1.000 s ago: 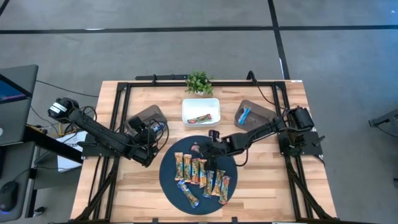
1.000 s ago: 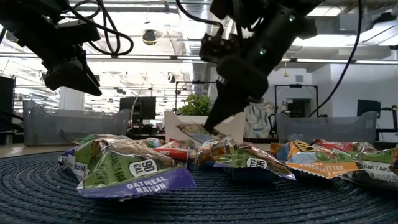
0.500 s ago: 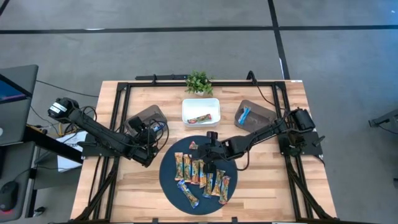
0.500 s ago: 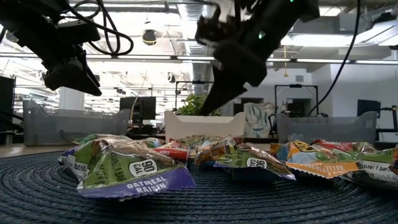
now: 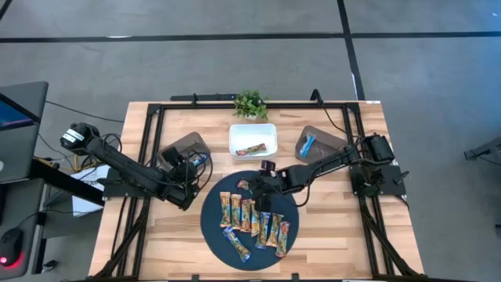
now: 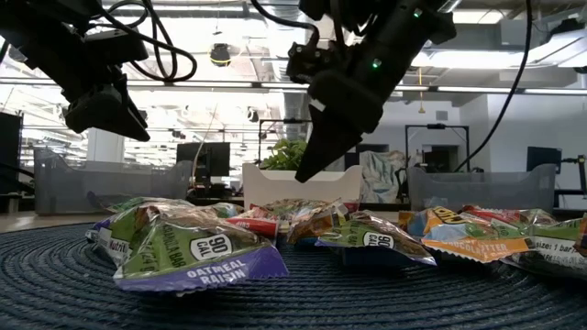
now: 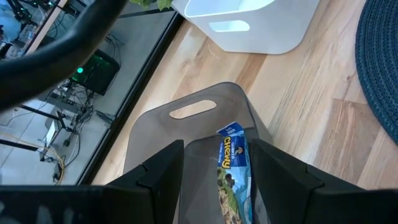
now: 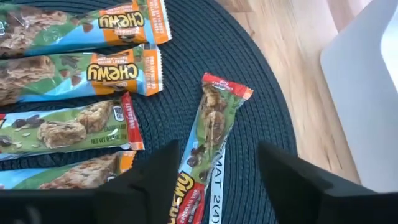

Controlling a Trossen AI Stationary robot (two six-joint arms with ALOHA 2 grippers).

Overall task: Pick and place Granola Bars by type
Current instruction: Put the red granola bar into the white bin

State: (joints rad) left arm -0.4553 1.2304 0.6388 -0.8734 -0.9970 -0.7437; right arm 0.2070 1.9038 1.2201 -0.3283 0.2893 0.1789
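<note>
Several granola bars point(image 5: 252, 222) in orange, green and blue wrappers lie flat on a round dark mat point(image 5: 215, 235). My right gripper point(image 8: 214, 186) hovers open over the mat's far part point(image 5: 252, 186). Its fingers stand on either side of a red-ended bar point(image 8: 208, 140) that lies flat on the mat, clear of them. My left gripper point(image 7: 217, 186) hangs open above the left grey bin point(image 7: 193, 112). A blue-wrapped bar point(image 7: 231, 165) lies on that bin's floor.
A white bin point(image 5: 253, 139) holding one bar stands beyond the mat. A second grey bin point(image 5: 317, 143) with a blue bar is at the far right. A small green plant point(image 5: 250, 103) sits at the far edge. A black frame runs along the table's sides.
My right gripper has opened and let go of the red-ended bar. It held one end of the bar raised a second ago. The bar now lies flat on the mat under the open fingers.
</note>
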